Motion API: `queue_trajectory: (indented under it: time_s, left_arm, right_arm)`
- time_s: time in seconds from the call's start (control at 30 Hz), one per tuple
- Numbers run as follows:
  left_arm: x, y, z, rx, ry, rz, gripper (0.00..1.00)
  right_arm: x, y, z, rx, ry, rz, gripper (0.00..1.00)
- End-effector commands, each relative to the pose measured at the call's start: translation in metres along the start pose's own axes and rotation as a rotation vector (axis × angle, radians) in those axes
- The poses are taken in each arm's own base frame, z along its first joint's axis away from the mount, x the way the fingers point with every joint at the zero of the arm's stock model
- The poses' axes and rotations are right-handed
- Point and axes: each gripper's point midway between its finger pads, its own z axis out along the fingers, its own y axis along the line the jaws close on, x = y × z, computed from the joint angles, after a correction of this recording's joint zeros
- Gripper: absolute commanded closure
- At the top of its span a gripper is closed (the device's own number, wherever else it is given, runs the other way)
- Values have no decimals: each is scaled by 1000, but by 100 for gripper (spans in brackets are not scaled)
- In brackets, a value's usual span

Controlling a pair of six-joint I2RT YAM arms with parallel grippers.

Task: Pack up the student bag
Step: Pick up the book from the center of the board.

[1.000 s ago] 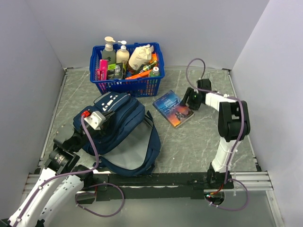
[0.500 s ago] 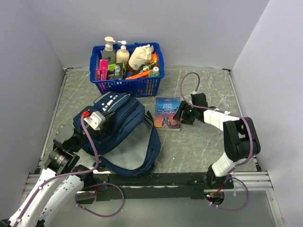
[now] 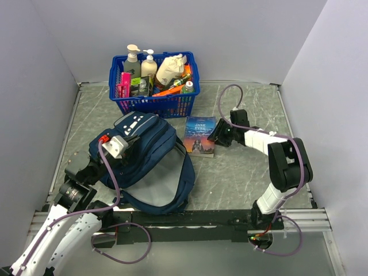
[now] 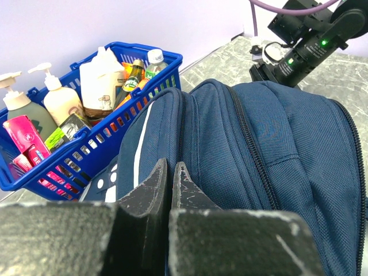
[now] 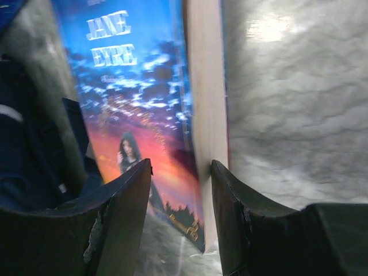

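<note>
Early stage: nothing is showing inside the student bag [image 3: 146,158] yet, and the first item is only now being lined up.

The bag is lying on its side at the table's [image 3: 241,172] left-centre, just in front of the blue basket [image 3: 152,105]; the main zip seen from the left wrist is looking open. The left gripper [image 4: 169,172] is sitting pinched shut against the bag's top fabric, and I can't tell if it's holding anything. The right gripper [image 5: 179,172] is standing about half open, straddling the edge of the Jane Eyre book [image 3: 199,135], which is lying flat just right of the bag. Loading the book and the basket items is looking pending.
</note>
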Motion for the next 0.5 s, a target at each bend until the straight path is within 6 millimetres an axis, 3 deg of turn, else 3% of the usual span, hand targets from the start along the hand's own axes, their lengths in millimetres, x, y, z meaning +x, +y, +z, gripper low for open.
queue_trajectory:
  time_s: [0.0,0.47]
  left_arm:
    - [-48,13,-3,-41,-155,63,99]
    - [-43,9,-3,-27,-152,73,99]
  right_arm:
    - [-34,58,-24,-164,-113,-25,46]
    - [-25,125,-31,-453,-82,25,44]
